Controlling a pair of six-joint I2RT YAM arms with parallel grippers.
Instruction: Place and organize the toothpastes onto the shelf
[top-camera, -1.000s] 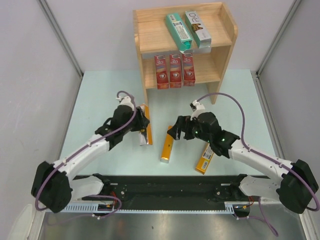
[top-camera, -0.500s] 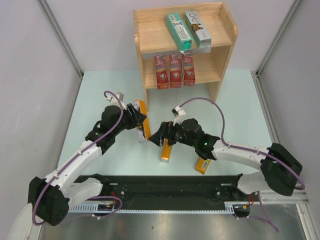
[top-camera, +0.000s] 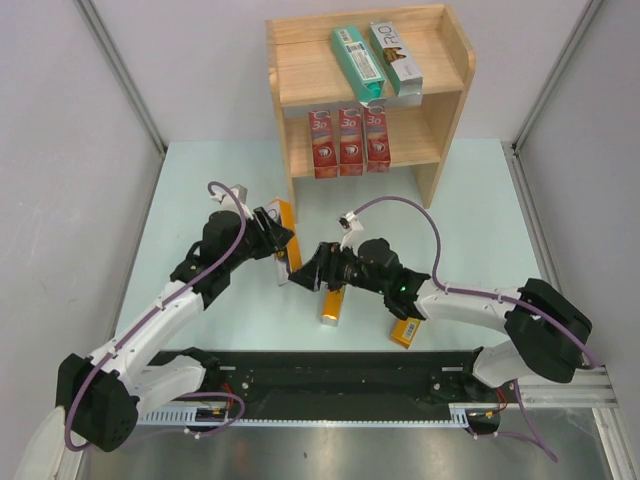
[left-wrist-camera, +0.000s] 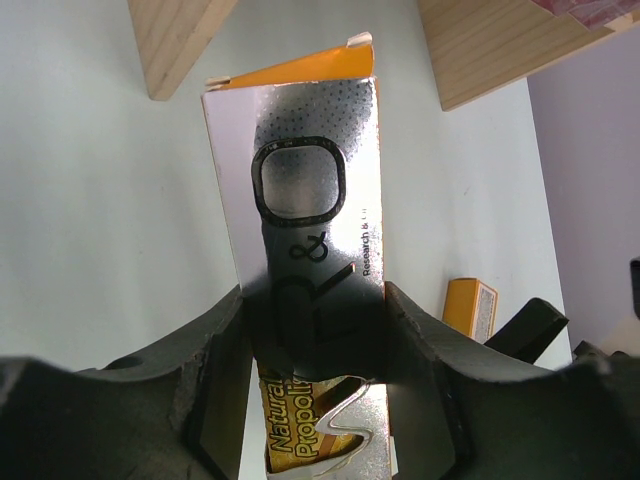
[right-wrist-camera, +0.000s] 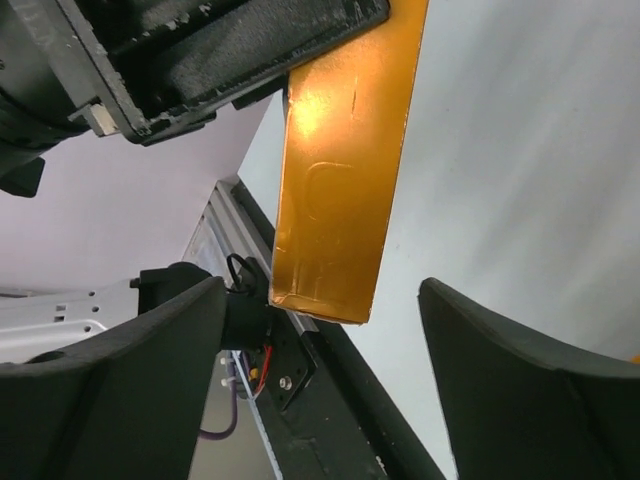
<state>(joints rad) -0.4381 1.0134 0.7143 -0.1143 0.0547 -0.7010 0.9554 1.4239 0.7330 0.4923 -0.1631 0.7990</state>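
Note:
My left gripper (top-camera: 272, 237) is shut on a silver "R.O" toothpaste carton (top-camera: 288, 250) with an orange side, just in front of the wooden shelf (top-camera: 455, 95). In the left wrist view the carton (left-wrist-camera: 310, 190) runs forward from between my fingers (left-wrist-camera: 215, 360). My right gripper (top-camera: 305, 275) is open and empty, right beside the left gripper. An orange carton (top-camera: 333, 300) lies under it, and in the right wrist view the left gripper's carton (right-wrist-camera: 345, 170) sits ahead of the open jaws. A second orange carton (top-camera: 405, 330) lies near the front edge.
The shelf's top tier holds a teal carton (top-camera: 357, 55) and a silver "R.O" carton (top-camera: 395, 55). Three red "3D" cartons (top-camera: 347, 140) stand on the lower tier. The black base rail (top-camera: 340, 385) runs along the near edge. Grey walls close both sides.
My left arm has turned with the silver carton in its grip. My right gripper has moved left, over the orange carton and close to the left gripper.

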